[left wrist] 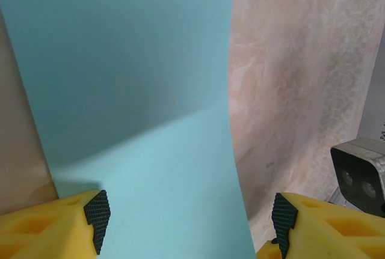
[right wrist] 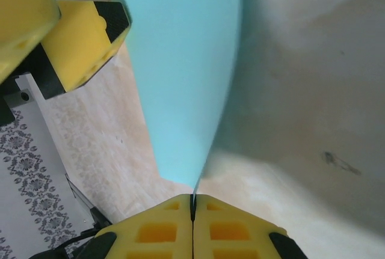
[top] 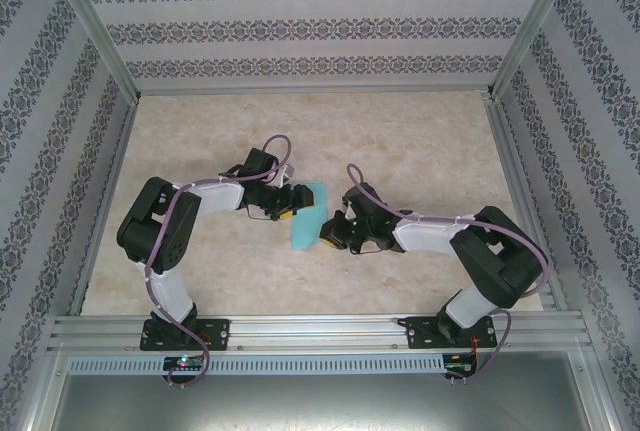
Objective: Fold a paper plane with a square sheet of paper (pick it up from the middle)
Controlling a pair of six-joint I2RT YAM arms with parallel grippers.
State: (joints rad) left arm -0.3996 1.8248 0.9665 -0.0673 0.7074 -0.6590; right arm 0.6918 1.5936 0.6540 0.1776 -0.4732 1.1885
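Pale marbled bench [top: 420, 141] in a patterned-wall enclosure [top: 300, 31] | thin teal sheet of paper [top: 305, 216] at bench centre, between both arms | left claw [top: 288, 201] spread wide, yellow fingers [left wrist: 54, 226] either side of the sheet | right claw [right wrist: 193, 202] pressed together, pinching the sheet's edge

Square sheet of paper [left wrist: 138, 121]: thin, smooth, matt teal, no sheen. Left gripper [left wrist: 189, 217] and right gripper [right wrist: 194, 202]: yellow moulded plastic, satin finish, pocketed faces. Pads [left wrist: 97, 211]: black, fine cross-hatched, rubbery look. Table [top: 420, 151]: beige marbled top, matt, faintly mottled. Frame rails [top: 320, 331]: bare aluminium extrusion, dull brushed shine. Arm shells [top: 160, 226]: black and white plastic, semi-gloss. Cables [top: 210, 187]: purple sleeving, weave too small to tell. Walls [top: 300, 31]: printed patterned covering, matt.
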